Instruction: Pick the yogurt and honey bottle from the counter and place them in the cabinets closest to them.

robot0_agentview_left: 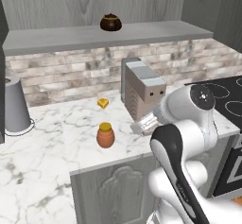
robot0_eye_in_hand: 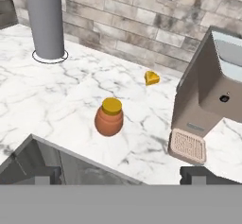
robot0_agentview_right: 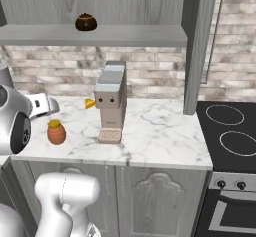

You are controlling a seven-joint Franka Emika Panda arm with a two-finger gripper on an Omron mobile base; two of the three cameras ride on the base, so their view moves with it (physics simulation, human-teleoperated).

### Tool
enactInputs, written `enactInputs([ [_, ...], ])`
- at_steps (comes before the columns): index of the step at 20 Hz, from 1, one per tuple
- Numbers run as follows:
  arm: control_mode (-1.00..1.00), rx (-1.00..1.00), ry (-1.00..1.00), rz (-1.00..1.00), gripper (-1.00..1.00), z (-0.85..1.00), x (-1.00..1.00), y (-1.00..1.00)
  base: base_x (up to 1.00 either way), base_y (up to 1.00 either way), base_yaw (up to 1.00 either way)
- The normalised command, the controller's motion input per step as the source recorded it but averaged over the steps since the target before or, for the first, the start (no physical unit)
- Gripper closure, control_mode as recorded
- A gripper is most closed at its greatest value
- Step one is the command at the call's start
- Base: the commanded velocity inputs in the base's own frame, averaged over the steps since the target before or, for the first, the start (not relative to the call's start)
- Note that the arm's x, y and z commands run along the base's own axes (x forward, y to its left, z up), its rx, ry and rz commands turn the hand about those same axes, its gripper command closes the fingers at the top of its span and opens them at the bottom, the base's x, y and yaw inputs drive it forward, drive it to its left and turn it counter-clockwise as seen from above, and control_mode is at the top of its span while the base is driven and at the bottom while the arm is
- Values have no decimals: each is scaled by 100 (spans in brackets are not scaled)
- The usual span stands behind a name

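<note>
The honey bottle [robot0_agentview_left: 105,135] [robot0_agentview_right: 56,132] [robot0_eye_in_hand: 109,117], a small orange-brown jar with a yellow cap, stands upright on the white marble counter [robot0_agentview_left: 52,142] [robot0_agentview_right: 155,131] near its front edge. My gripper [robot0_eye_in_hand: 123,176] hangs open above that edge, short of the bottle, with nothing between its fingertips [robot0_eye_in_hand: 43,175]. In the left base view the hand [robot0_agentview_left: 143,123] sits to the right of the bottle, apart from it. The grey wood-grain upper cabinets [robot0_agentview_left: 94,38] [robot0_agentview_right: 105,33] stand open above the counter. The yogurt is out of view.
A coffee machine [robot0_agentview_left: 142,93] [robot0_agentview_right: 111,103] [robot0_eye_in_hand: 208,90] stands right of the bottle. A yellow wedge [robot0_agentview_left: 103,103] [robot0_eye_in_hand: 151,78] lies behind it. A grey cylinder [robot0_agentview_left: 15,106] [robot0_eye_in_hand: 45,22] stands far left. A dark pot [robot0_agentview_left: 110,23] [robot0_agentview_right: 86,22] sits on the shelf. A stove [robot0_agentview_right: 230,131] is on the right.
</note>
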Motion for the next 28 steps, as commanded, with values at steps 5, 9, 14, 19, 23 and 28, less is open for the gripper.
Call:
enactInputs([
  [5, -100, 8, 3, 1, -100, -35, 25, 16, 0, 0, 0],
  [9, -100, 5, 3, 0, -100, -37, 28, 17, 0, 0, 0],
  [14, -100, 1, 9, 0, -100, -33, 35, 21, 0, 0, 0],
  [19, -100, -1, 18, 0, -100, -17, 43, 23, 0, 0, 0],
  [23, -100, 0, 15, 0, -100, -10, 39, 17, 0, 0, 0],
  [28, -100, 0, 10, 0, -100, -8, 37, 18, 0, 0, 0],
])
